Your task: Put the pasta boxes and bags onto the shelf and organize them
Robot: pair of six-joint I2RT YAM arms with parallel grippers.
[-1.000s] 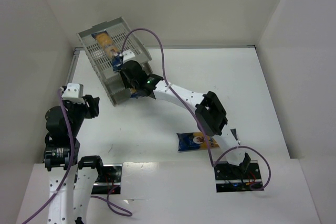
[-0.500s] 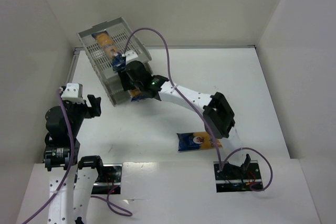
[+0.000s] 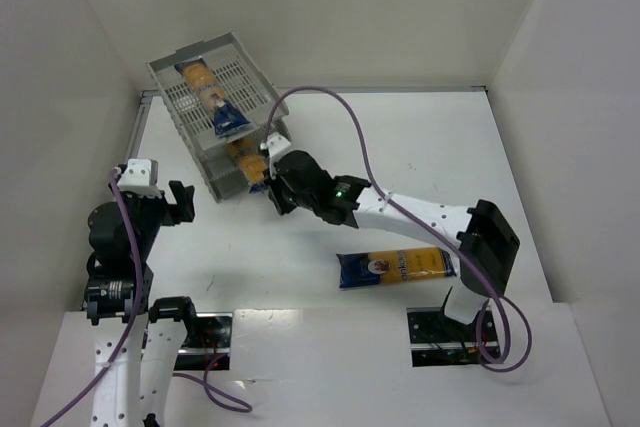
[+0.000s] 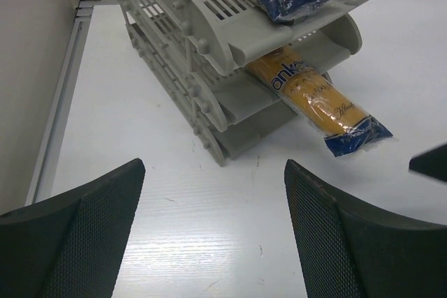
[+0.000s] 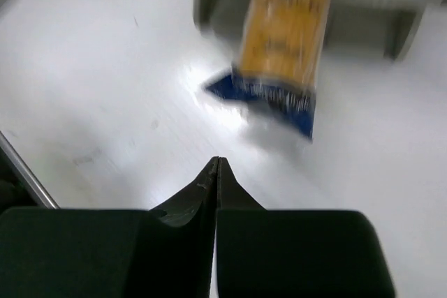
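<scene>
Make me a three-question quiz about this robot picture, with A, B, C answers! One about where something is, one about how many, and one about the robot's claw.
1. Where is the spaghetti packet that is not on the shelf?
A) flat on the table
B) under the shelf
C) standing upright
2. How many spaghetti packets are there?
A) two
B) three
C) five
3. How are the right gripper fingers?
A) wide open
B) shut, empty
C) shut on a packet

Answers:
1 A: it lies flat on the table, apart from the shelf.
2 B: one is on the top tray, one pokes out of a lower tray, and one is on the table.
3 B: the fingertips meet with nothing between them.
</scene>
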